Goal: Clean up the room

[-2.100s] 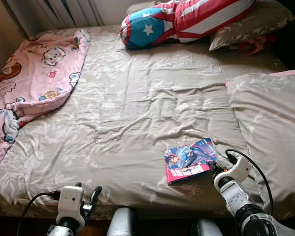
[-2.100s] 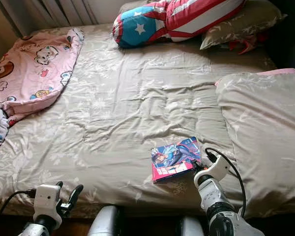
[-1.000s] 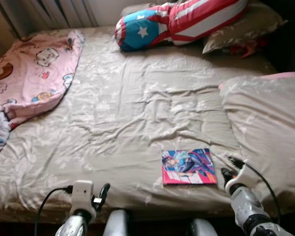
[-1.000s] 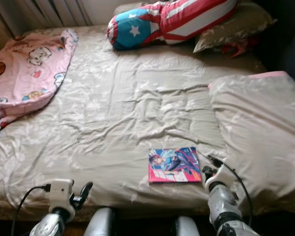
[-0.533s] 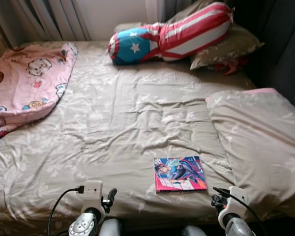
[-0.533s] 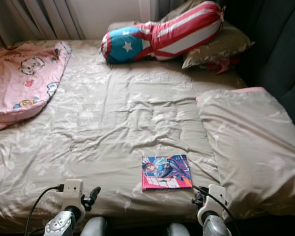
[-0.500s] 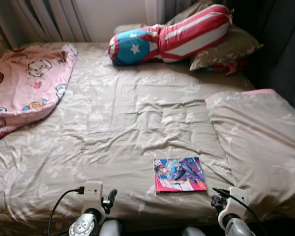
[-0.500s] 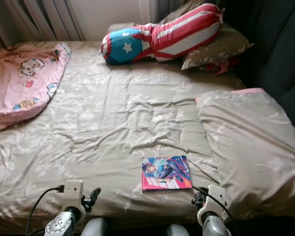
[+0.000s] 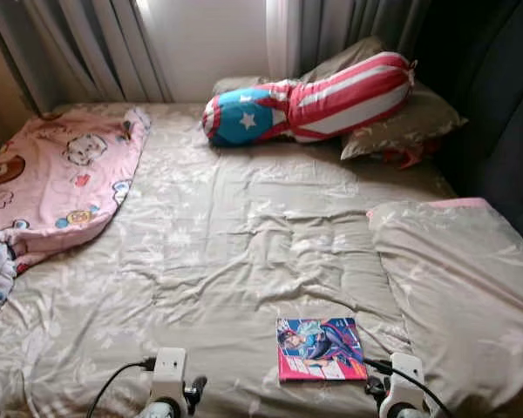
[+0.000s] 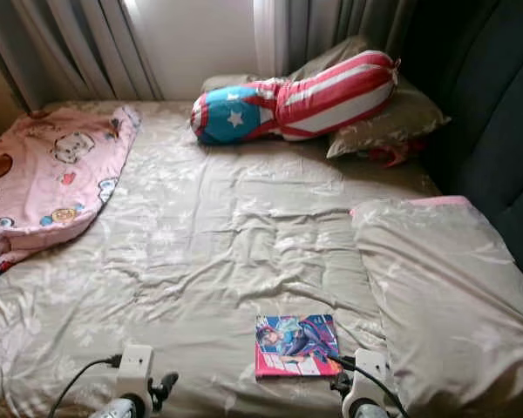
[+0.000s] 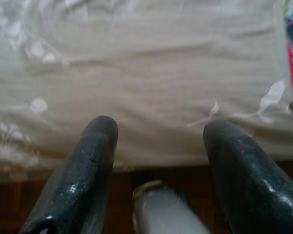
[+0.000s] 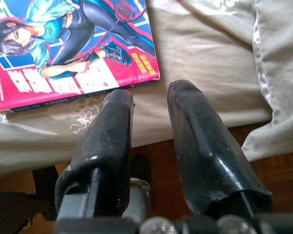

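Left eye view, right pincer (image 12: 149, 97) withdrawn off manga book (image 9: 321, 348), empty.

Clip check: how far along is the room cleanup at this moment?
Early. Nothing looks tidied: the comic book lies flat on the bed sheet near the front edge, the pink blanket is bunched at the left side, and the folded duvet sits on the right. Nothing is in hand: the right gripper sits open beside the book, the left gripper open and empty. Picking up the book appears left.
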Available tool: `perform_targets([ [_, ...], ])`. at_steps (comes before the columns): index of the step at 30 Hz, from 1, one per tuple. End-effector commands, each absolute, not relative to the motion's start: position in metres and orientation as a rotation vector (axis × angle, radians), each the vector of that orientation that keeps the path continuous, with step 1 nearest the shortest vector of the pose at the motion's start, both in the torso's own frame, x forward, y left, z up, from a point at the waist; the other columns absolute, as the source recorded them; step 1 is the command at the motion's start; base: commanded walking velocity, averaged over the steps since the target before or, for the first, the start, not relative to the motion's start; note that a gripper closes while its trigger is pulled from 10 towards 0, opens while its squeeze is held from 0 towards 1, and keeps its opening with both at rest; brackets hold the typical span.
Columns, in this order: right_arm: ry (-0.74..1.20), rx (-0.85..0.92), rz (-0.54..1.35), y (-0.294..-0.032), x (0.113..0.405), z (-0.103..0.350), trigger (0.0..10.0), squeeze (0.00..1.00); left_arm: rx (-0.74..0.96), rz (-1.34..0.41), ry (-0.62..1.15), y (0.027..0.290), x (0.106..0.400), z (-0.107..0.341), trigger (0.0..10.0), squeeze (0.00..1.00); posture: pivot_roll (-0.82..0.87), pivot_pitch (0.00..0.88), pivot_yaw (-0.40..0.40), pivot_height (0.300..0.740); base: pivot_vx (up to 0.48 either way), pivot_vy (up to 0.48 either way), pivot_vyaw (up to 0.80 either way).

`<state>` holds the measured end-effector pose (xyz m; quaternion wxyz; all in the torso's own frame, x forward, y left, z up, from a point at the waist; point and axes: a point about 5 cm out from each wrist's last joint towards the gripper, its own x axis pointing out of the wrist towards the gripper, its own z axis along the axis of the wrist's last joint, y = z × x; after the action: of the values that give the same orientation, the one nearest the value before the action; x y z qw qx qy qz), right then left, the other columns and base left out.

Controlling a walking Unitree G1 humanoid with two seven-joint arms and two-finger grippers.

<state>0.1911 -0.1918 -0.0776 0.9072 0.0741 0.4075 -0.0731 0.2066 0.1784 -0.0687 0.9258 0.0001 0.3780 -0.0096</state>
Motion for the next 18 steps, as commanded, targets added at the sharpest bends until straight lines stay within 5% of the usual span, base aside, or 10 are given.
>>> perform_targets([
  [1,0.881,0.148,-0.149,-0.190,0.182,-0.083,10.0,0.00,0.003,0.000,0.822,0.182,0.197,-0.074,10.0,0.00,-0.05,0.000,-0.014,0.740,0.000,0.000,0.00],
  [7,0.911,0.103,-0.122,-0.190,0.172,-0.087,10.0,0.00,-0.018,0.048,0.861,0.187,0.186,-0.080,10.0,0.00,-0.03,0.000,-0.019,0.740,0.000,0.000,0.19],
  [18,0.922,0.093,-0.127,-0.192,0.168,-0.089,10.0,0.00,-0.026,0.087,0.859,0.193,0.188,-0.079,10.0,0.00,-0.04,0.000,-0.017,0.740,0.000,0.000,0.80],
])
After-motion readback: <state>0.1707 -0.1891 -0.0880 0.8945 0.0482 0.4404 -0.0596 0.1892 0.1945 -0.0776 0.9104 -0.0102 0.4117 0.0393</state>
